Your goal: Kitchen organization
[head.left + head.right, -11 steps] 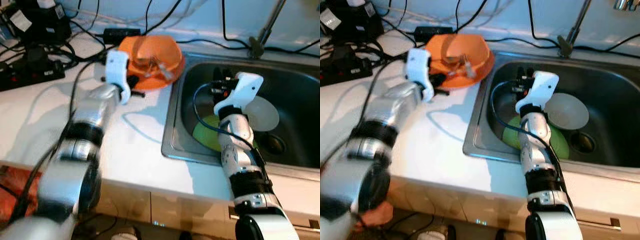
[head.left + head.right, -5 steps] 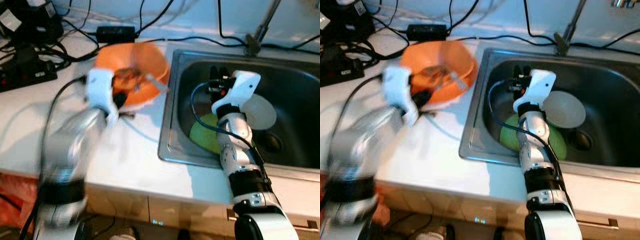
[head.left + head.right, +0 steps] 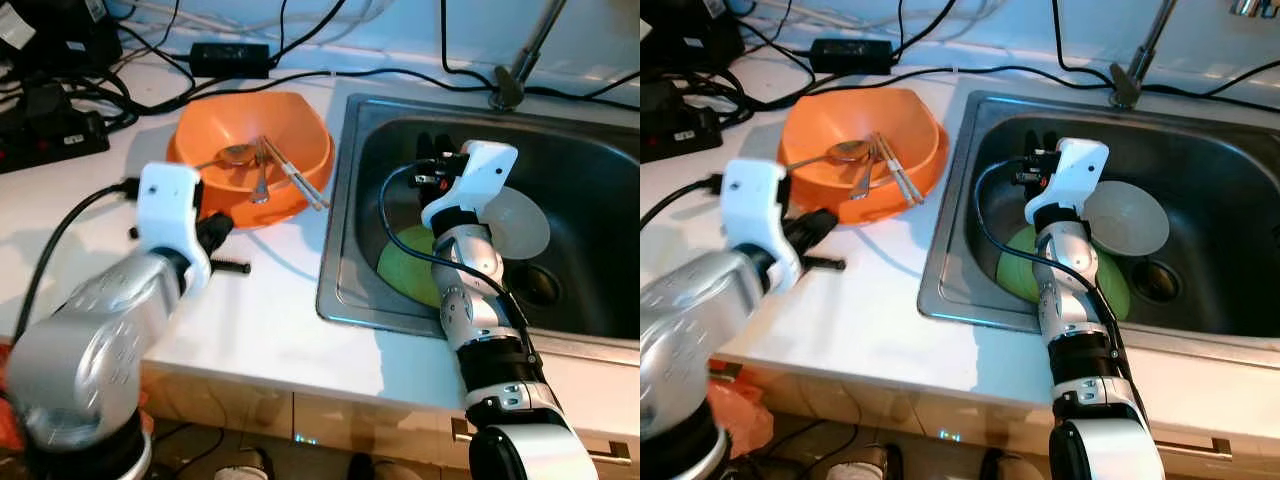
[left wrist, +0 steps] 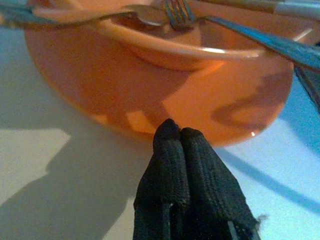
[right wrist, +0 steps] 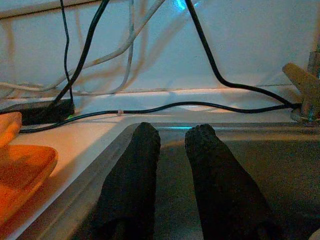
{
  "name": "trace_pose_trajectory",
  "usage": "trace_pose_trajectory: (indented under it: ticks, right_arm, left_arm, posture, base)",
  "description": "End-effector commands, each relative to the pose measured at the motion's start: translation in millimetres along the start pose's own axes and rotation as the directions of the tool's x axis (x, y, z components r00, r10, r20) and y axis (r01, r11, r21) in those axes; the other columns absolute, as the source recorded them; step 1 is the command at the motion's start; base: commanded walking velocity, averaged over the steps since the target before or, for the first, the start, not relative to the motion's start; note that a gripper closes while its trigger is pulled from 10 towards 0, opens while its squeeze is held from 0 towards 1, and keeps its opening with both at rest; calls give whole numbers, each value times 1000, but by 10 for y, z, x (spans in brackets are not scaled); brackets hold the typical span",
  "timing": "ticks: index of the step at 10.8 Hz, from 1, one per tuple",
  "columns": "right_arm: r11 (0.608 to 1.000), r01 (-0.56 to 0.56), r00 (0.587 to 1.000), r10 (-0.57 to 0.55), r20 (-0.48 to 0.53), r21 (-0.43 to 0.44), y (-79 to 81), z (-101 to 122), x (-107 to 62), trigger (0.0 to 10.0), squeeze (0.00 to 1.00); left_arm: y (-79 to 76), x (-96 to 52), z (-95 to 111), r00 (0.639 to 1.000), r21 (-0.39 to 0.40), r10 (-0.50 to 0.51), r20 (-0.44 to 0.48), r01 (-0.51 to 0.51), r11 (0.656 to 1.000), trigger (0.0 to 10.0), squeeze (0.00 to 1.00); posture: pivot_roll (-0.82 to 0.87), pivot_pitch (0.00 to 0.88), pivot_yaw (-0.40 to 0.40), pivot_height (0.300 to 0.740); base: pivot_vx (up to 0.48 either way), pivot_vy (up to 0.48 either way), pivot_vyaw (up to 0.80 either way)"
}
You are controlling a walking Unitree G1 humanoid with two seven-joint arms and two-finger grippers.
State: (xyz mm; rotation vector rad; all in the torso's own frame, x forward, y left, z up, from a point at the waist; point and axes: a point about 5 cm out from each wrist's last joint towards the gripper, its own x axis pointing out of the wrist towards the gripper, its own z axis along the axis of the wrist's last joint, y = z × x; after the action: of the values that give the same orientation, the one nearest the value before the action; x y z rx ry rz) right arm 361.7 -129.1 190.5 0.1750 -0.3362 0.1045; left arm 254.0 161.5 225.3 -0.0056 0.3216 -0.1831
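Steel rectangular sink (image 3: 345, 250) sits at the right of the white bench (image 3: 250, 320), holding a green plate (image 3: 405, 272) and a pale round dish (image 3: 525, 225). Left of it, far on the bench, rests the orange plastic bowl (image 3: 300, 150) with metal cutlery (image 3: 262, 165) inside. Left end effector (image 4: 179, 134) is clenched empty just near the bowl; right end effector (image 5: 172, 145) hovers released over the sink.

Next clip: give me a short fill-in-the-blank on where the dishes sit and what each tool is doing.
1. The fork, spoon and chopsticks lie in the shallow ____ plastic bowl on the white counter.
2. The round white plate and the green plate lie in the steel ____.
3. The left tool, at the bowl's outer wall, has its black fingers ____.
4. The right tool hangs over the sink with fingers ____.

Missing: orange; sink; shut; open
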Motion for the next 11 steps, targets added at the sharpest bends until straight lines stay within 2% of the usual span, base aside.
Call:
trace_pose_trajectory:
  ticks: [1,2,3,4,7,8,11]
  right_arm:
    - [1000,11,998,-10,-60,16,-26,-136,-68,10000,0]
    - [1000,9,998,-8,-61,15,-29,-129,-66,10000,0]
    - [1000,7,998,-6,-64,16,-30,-138,-69,10000,0]
    - [1000,6,998,-5,-66,18,-21,-145,-67,10000,0]
    - [1000,5,998,-3,-60,26,-14,-130,-59,10000,0]
    - [1000,5,998,-3,-62,29,-4,-137,-58,10000,0]
    - [999,4,998,-2,-57,34,17,-140,-55,10000,0]
  left_arm:
    - [-18,-57,-99,998,-12,-6,-64,6,1000,10000,0]
    - [2,-151,-140,996,-7,11,-83,-12,1000,10000,0]
    - [23,-172,-130,997,15,42,-61,-42,999,10000,0]
    - [2,-154,43,997,54,63,54,-66,996,10000,0]
    - [-85,-215,272,988,77,-17,152,5,997,10000,0]
    - [-61,-203,295,987,82,-13,159,0,997,10000,0]
    - [-18,6,193,993,81,-12,114,3,997,10000,0]
  posture:
    - [340,195,-27,740]
    - [343,206,-32,740]
    - [352,206,-37,740]
    - [345,200,-37,740]
    - [344,186,-34,740]
    - [345,182,-32,740]
    - [327,162,-24,740]
  base:
    - [0,0,0]
    - [0,0,0]
    - [0,0,0]
    - [0,0,0]
    - [0,0,0]
    - [0,0,0]
    - [0,0,0]
